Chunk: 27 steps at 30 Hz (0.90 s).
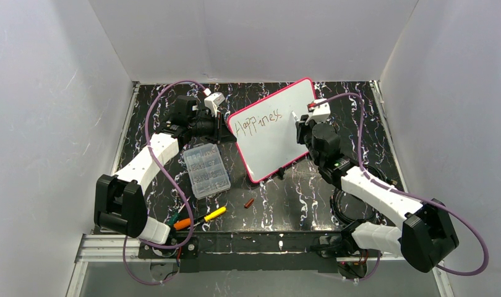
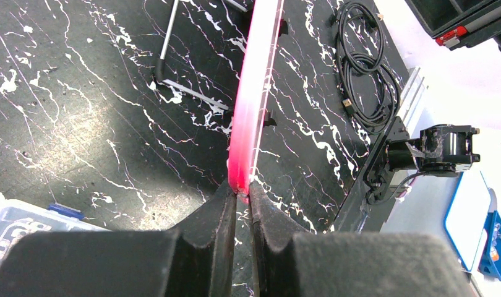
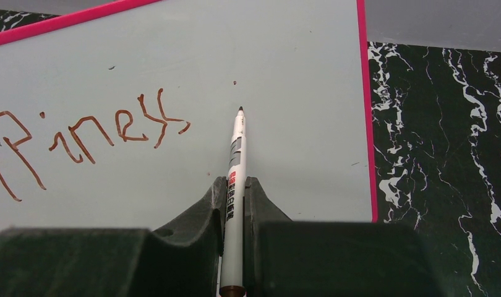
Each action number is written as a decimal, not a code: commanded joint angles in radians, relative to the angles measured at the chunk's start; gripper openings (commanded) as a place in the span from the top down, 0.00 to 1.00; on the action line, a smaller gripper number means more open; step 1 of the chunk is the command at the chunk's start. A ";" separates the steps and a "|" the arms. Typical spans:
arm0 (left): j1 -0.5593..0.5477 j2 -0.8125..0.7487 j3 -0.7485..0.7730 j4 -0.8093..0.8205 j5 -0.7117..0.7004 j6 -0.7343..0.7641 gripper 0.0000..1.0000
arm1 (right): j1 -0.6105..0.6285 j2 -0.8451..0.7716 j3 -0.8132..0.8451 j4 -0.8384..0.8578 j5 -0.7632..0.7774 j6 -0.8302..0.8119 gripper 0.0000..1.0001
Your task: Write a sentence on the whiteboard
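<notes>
Surface: black table [image 1: 297, 198] veined with white; metal rail [image 1: 112, 247] along the near edge.
Room: plain white walls [image 1: 50, 124] on the left, far and right sides.
Whiteboard [image 1: 279, 139]: far centre of the table, propped at a tilt, pink rim, near-left corner low; a wire stand [image 2: 174, 62] shows behind it in the left wrist view.
Sentence [image 1: 258, 120]: one slanted brownish-red row, "Happiness", on the whiteboard's far-left part.
Left gripper [image 1: 220, 127]: at the whiteboard's left edge, fingers pinched onto the pink rim.
Right gripper [image 1: 302, 127]: in front of the whiteboard's right part, clamped around a marker [image 1: 294, 116].
Marker tip: just right of the last "s"; touching or just off the board cannot be told.
Box [image 1: 206, 170]: clear plastic, near-left of the whiteboard, close to its left edge but apart.
Cap [image 1: 249, 203]: small, red-brown, lying alone near of the whiteboard.
Tools: orange handle [image 1: 182, 224] and yellow handle [image 1: 214, 214] at the near-left edge, by the left arm's base.
Cable [image 1: 347, 204]: black coil, near right, under the right arm.
Open room: a strip of bare table near of the whiteboard, between box and cable, with only the cap in it.
</notes>
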 commanded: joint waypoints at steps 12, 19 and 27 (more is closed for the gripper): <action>-0.005 -0.057 0.007 -0.015 0.025 0.020 1.00 | -0.004 0.012 0.063 0.080 -0.005 -0.015 0.99; -0.004 -0.054 0.008 -0.015 0.025 0.018 1.00 | -0.004 0.039 0.087 0.100 -0.007 -0.032 0.99; -0.004 -0.055 0.007 -0.015 0.025 0.019 1.00 | -0.004 0.054 0.082 0.099 0.003 -0.028 0.99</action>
